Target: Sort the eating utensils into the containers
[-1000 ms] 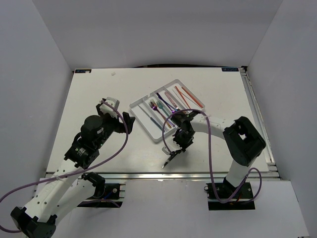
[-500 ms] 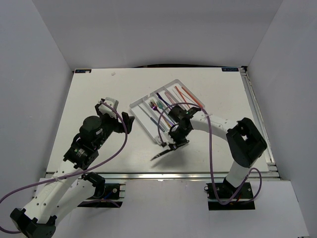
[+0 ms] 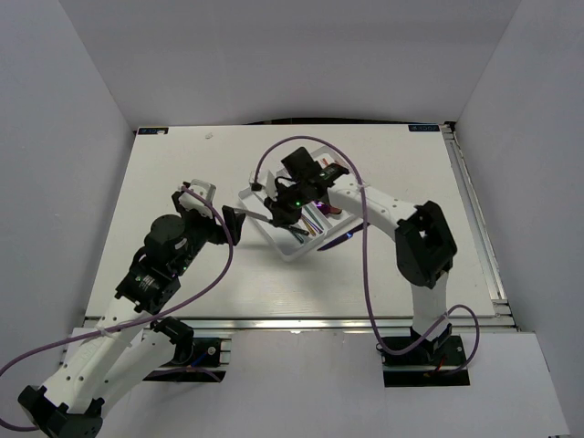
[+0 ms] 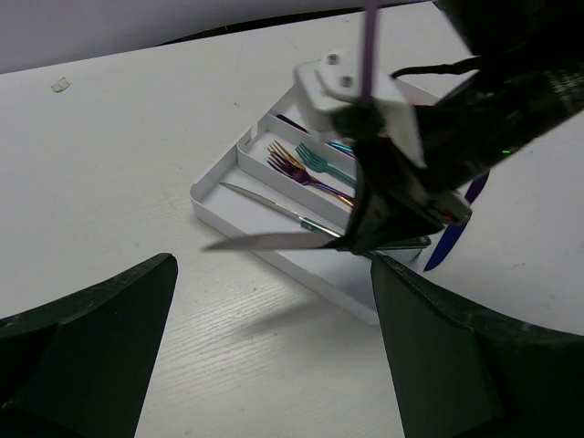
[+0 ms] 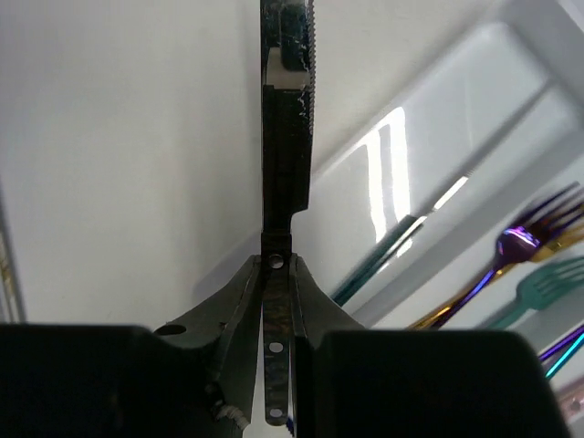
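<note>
My right gripper [image 3: 281, 208] is shut on the handle of a serrated knife [image 5: 285, 119], whose silver blade [image 4: 272, 242] sticks out level over the near left corner of the white cutlery tray [image 3: 290, 255]. In the tray's compartments lie another slim knife [image 4: 263, 202], purple-gold forks [image 4: 297, 170] and a teal fork [image 5: 550, 281]. A blue utensil [image 4: 451, 243] pokes out below the right gripper. My left gripper [image 3: 234, 224] hangs open just left of the tray, nothing between its fingers [image 4: 91, 347]. The arm hides much of the tray from above.
The right arm's purple cable [image 3: 274, 155] arches over the tray's far end. A small white scrap [image 3: 209, 136] lies near the table's back edge. White walls close in the table on three sides.
My right gripper carried the knife from low over the table's front, up and left, to the tray's near left corner. The left arm barely shifted.
</note>
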